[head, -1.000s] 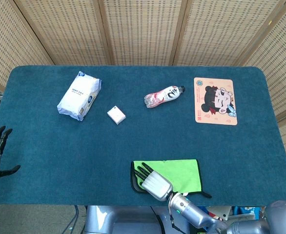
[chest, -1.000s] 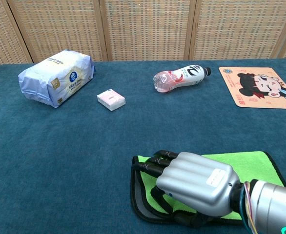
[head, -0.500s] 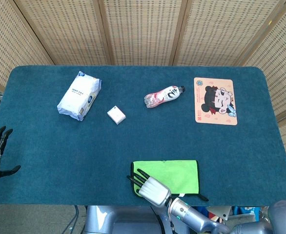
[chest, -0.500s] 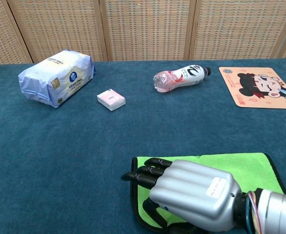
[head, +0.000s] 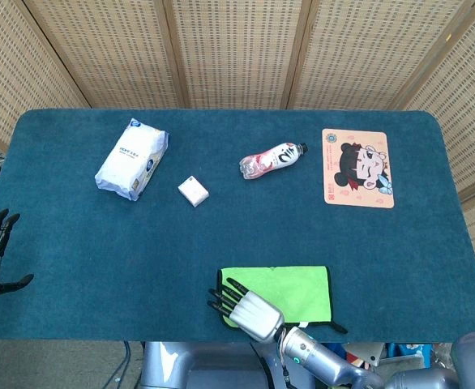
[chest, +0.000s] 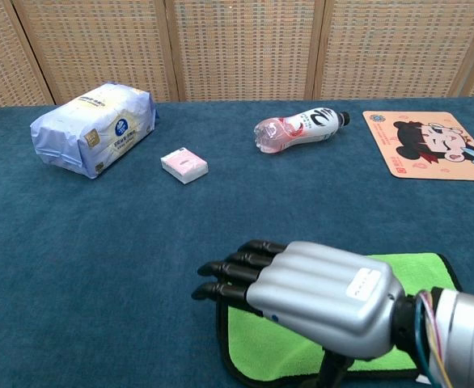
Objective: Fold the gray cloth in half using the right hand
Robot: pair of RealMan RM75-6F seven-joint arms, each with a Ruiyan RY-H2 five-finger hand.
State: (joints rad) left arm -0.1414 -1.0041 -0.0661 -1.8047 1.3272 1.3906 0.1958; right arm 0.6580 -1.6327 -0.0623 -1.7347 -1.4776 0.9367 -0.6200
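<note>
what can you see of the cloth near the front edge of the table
The cloth lies flat on the blue table near its front edge. Its upper face is bright green and looks like soft microfibre, with a dark border along its edges. It forms a neat rectangle. The right hand is over its left end, dark fingers stretched out past the edge; whether they touch it cannot be told. Nothing else touches it.

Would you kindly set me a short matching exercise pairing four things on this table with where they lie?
Things:
1. tissue pack
2. bottle
3. cartoon mat
4. cloth

Places:
A. near edge, partly under the right hand
B. far right
C. far left
D. middle, lying on its side

Pairs: 1-C, 2-D, 3-B, 4-A
</note>
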